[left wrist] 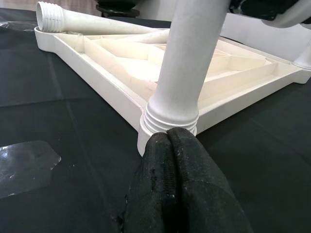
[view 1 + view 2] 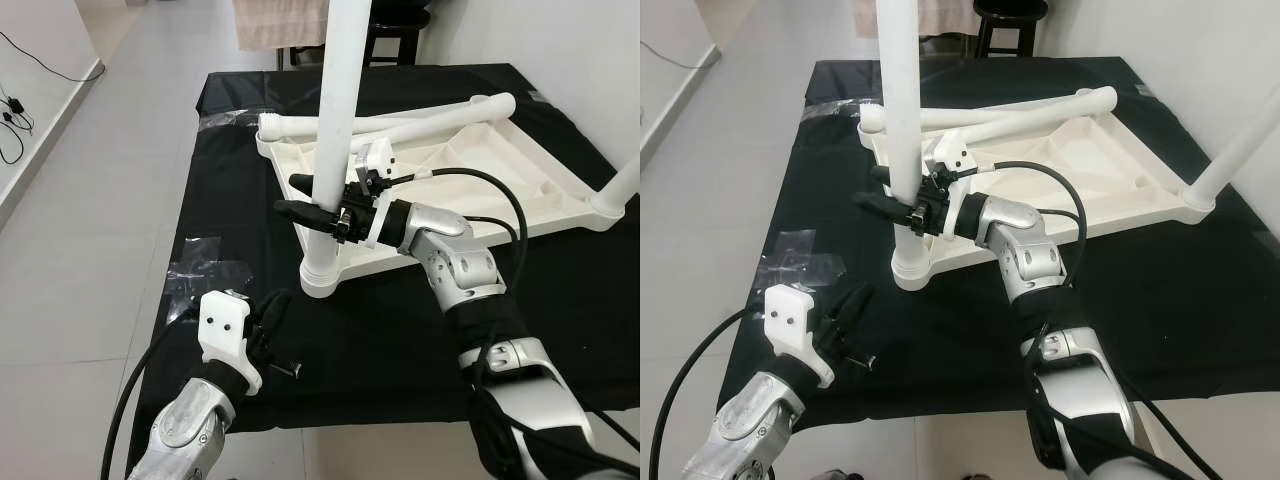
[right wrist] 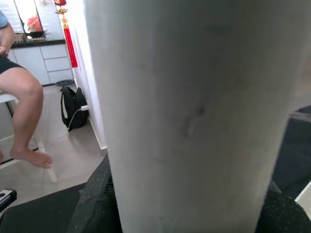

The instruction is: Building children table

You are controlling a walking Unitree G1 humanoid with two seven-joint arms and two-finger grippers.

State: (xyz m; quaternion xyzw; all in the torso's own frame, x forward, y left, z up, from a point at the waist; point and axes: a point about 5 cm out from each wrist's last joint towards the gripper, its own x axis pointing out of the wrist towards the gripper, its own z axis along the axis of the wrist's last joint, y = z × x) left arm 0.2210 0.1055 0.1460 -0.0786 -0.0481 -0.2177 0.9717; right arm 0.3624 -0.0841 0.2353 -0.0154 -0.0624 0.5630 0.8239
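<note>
Floor [image 2: 110, 200]: pale grey tiles, left of the left gripper [image 2: 275, 310]; black cable [image 2: 15, 120] along white wall [image 2: 35, 40]. Dark stool [image 2: 1010, 15] beyond the right gripper [image 2: 300, 197]; white cabinets [image 3: 41, 60], black backpack [image 3: 73, 107].

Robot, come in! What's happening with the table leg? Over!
Right gripper clamped on upright leg in tabletop corner. Left gripper shut, low on black cloth.

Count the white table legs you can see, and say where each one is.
4: one upright in the right gripper, one upright at the tabletop's right corner, two lying across its far edge.
</note>
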